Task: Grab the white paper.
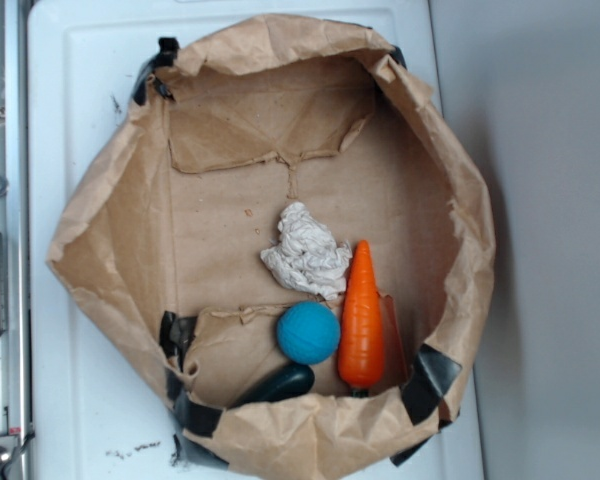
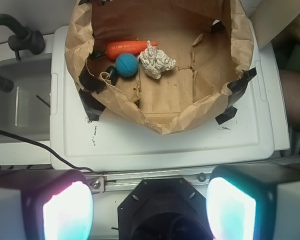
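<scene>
**Reaching for the Paper Wad**

My claw (image 2: 150,200) is spread wide and holds nothing. It hangs high above, well apart from the paper bag (image 1: 460,200) on the white tabletop (image 1: 80,100).

The white paper (image 1: 305,253) lies on the bag's floor, near the middle. It is crumpled and bumpy. I think I should come straight down over it, with one finger on each side, and squeeze its fat middle so it does not slip out.

The orange toy carrot (image 1: 361,318) touches the paper on one side. The blue ball (image 1: 308,333) sits just beside the paper too. A dark green thing (image 1: 280,383) lies next to the ball. I must keep my fingers off these, or I may push them or grab the wrong one. The bag's tall, wrinkly walls stand all around, so I should go in from the top.
</scene>
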Available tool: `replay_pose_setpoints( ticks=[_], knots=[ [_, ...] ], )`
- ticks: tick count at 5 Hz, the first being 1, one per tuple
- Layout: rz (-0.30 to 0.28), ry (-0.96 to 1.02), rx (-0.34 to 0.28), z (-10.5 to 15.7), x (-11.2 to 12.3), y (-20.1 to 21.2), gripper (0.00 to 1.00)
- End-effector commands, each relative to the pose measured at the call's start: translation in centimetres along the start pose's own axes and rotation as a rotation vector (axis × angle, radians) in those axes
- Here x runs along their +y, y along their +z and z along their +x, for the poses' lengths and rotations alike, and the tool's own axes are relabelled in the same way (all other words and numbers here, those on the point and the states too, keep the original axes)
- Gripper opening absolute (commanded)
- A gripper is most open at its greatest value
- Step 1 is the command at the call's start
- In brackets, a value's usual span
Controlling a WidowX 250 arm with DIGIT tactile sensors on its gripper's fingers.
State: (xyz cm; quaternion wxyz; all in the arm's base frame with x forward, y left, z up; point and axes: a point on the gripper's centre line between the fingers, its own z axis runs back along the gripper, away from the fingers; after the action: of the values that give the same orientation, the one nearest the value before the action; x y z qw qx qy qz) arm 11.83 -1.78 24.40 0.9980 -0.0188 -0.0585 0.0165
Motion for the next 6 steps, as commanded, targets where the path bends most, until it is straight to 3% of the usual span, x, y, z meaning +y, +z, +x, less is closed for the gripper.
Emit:
replay_pose_setpoints(
  ticks=[1,2,6],
  knots=[
    [0.0,0.0,0.0,0.0,0.0,0.0,1.0],
    [0.03,0.091,0.008,4.6,-1.1,-0.7,1.0],
    [0.03,0.091,0.008,4.6,-1.1,-0.7,1.0]
  ],
)
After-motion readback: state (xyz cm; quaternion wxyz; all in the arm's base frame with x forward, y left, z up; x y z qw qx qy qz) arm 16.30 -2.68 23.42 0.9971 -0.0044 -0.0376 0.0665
